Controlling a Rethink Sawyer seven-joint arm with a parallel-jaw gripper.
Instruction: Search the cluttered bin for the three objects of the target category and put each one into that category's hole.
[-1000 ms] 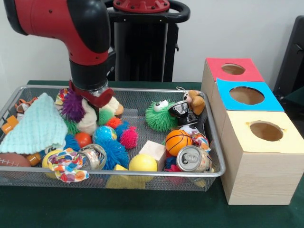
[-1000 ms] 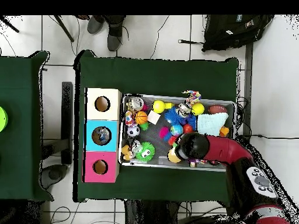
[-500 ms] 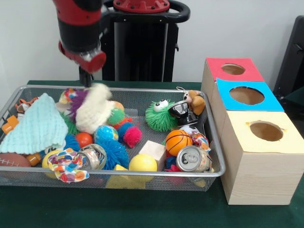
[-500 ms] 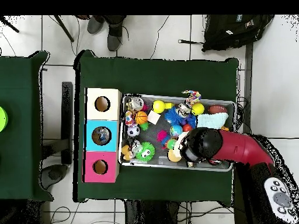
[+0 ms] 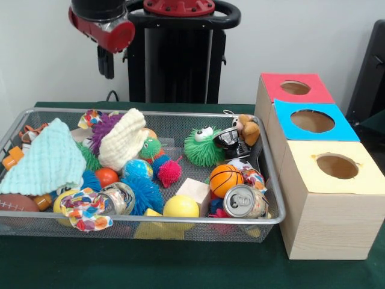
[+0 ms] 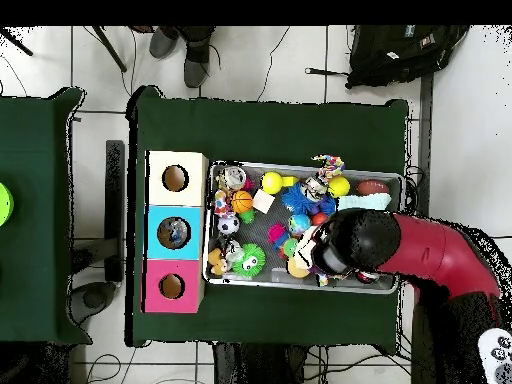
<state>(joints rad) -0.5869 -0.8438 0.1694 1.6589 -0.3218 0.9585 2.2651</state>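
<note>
The front view shows the hand [image 5: 106, 63] raised clear above the silver wire-mesh bin [image 5: 272, 180], empty; its fingers are together. Overhead, the red arm [image 6: 440, 256] hides the hand and the bin's 4 o'clock corner. The cream knitted cloth [image 5: 122, 139] lies in the bin at 10 o'clock of the orange toy basketball [image 5: 226, 179]. The crushed drink can [image 5: 245, 200] bears no legible writing.

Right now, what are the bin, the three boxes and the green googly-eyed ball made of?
The bin looks like silvery wire mesh: you see through its walls. The boxes look like pale bare wood with visible grain, tops probably coloured paper. The green ball seems soft rubber, judging by its floppy spikes.
</note>
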